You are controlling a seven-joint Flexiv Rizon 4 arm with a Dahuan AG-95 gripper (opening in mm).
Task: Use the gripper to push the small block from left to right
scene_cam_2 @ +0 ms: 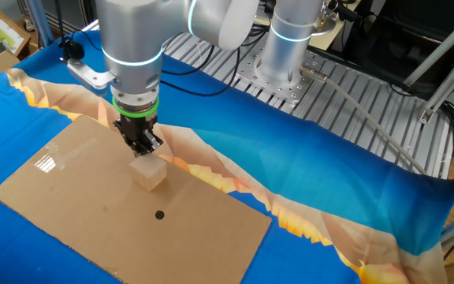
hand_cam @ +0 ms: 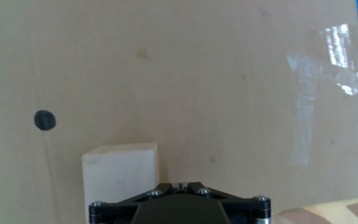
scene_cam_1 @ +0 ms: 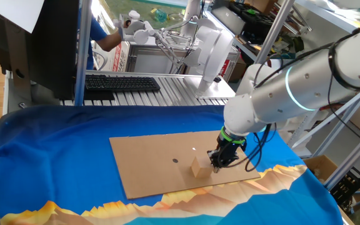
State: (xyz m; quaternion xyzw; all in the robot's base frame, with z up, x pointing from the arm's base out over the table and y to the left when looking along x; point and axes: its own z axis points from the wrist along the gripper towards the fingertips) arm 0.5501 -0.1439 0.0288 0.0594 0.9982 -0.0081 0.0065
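Observation:
The small block [scene_cam_1: 199, 167] is a pale wooden cube on the brown cardboard sheet [scene_cam_1: 149, 156], near its front edge. My gripper [scene_cam_1: 220, 160], black with a green ring, stands low over the sheet right beside the block, on its right in this fixed view. Its fingers are closed together with nothing between them. In the other fixed view the gripper [scene_cam_2: 143, 147] is just behind the block [scene_cam_2: 149, 173], touching it or nearly so. In the hand view the block [hand_cam: 120, 177] lies left of the gripper tip [hand_cam: 180, 186].
A dark dot mark [scene_cam_1: 175, 160] lies on the cardboard left of the block. A shiny tape patch [hand_cam: 316, 68] is on the sheet. The sheet lies on blue and orange cloth [scene_cam_1: 55, 162]. A keyboard [scene_cam_1: 120, 82] and a white robot hand [scene_cam_1: 139, 30] are behind.

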